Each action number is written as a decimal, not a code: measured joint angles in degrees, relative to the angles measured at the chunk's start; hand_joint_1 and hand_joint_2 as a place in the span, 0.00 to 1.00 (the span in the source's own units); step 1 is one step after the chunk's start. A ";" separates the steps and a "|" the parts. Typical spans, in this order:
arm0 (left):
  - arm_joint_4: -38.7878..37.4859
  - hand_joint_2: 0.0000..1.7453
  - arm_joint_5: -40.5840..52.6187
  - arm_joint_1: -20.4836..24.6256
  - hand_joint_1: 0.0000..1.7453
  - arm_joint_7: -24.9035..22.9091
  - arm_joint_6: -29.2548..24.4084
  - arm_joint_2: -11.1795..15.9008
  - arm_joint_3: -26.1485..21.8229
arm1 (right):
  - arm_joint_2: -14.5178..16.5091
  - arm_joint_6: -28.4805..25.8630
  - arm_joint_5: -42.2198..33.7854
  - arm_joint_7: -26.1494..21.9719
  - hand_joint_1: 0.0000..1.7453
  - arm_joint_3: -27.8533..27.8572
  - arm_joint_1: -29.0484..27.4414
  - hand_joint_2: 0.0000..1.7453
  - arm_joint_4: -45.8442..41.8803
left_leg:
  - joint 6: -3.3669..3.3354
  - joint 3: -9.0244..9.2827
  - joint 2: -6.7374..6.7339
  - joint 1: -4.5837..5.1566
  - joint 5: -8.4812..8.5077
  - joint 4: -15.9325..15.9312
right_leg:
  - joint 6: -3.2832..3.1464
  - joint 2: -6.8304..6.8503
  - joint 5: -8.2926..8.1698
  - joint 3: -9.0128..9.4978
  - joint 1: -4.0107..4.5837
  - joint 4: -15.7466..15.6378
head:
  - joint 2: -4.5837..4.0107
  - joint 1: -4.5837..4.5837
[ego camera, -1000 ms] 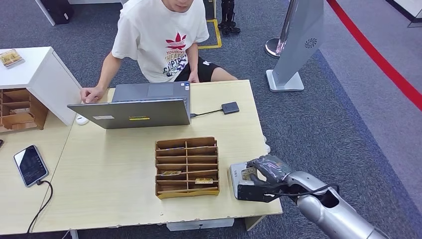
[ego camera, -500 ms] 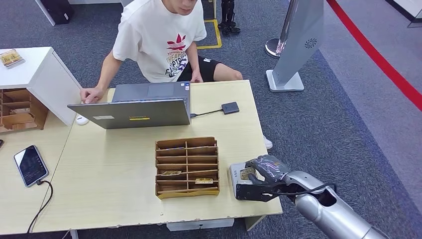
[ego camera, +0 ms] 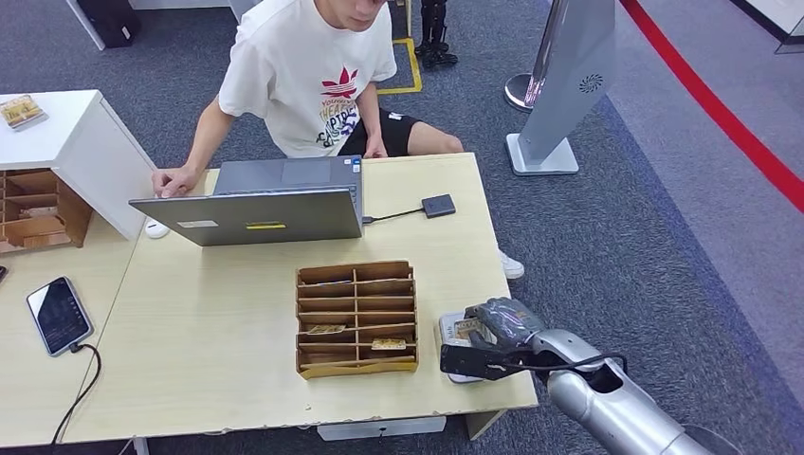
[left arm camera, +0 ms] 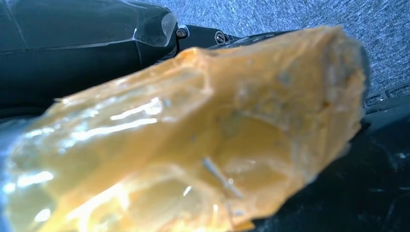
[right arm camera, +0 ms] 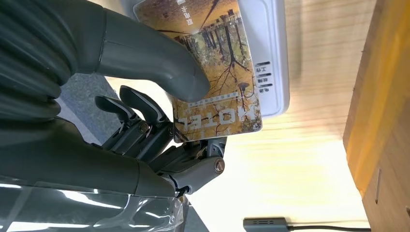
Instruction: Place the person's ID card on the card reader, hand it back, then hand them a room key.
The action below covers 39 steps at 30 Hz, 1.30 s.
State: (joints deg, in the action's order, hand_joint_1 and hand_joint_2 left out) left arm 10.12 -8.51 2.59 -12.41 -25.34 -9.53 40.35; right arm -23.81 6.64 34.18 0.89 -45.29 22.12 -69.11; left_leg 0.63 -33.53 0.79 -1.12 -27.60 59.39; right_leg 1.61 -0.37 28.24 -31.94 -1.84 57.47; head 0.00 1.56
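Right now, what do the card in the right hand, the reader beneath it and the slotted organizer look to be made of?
Card: glossy printed plastic, likely; stiff, rounded corners, photo print.
Reader: smooth white plastic, judging by its moulded rounded edge.
Organizer: brown, matte, thin dividers; wood or cardboard, I cannot tell.
The right hand pinches the card.

Silver right arm (ego camera: pixel 607 403), black cable along it, grey ribbed cover, thick grey thumb, darker fingers (right arm camera: pixel 145 116)

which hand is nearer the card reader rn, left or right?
Right. The right hand is over the card reader at the table's near right corner, pinching the card above it. The left hand is away from the table, with carpet behind it.
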 joint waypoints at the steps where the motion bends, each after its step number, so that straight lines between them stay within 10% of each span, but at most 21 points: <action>1: 0.00 0.00 0.15 0.02 0.00 -0.03 0.01 0.00 0.04 | 0.41 0.00 -0.09 0.04 1.00 0.16 0.18 1.00 0.80 | 0.00 0.06 -0.01 0.00 -0.01 0.00 | 0.00 -0.02 0.00 0.05 0.00 0.00 | 0.00 0.00; 39: 0.00 0.00 1.72 0.63 0.00 -0.68 0.84 0.00 1.84 | 9.34 -0.70 1.67 -0.42 1.00 3.48 6.74 1.00 18.64 | -0.18 1.67 -0.19 0.00 -0.16 0.00 | 0.17 -0.18 -0.03 1.52 0.02 -0.17 | 0.00 -0.01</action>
State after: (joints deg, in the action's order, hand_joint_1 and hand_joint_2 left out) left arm 10.12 -6.80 3.22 -13.10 -24.50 -9.53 42.19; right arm -14.47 5.95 35.86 0.47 -41.81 28.86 -50.47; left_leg 0.45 -31.86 0.61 -1.12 -27.76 59.39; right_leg 1.78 -0.55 28.21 -30.42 -1.82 57.29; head 0.00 1.55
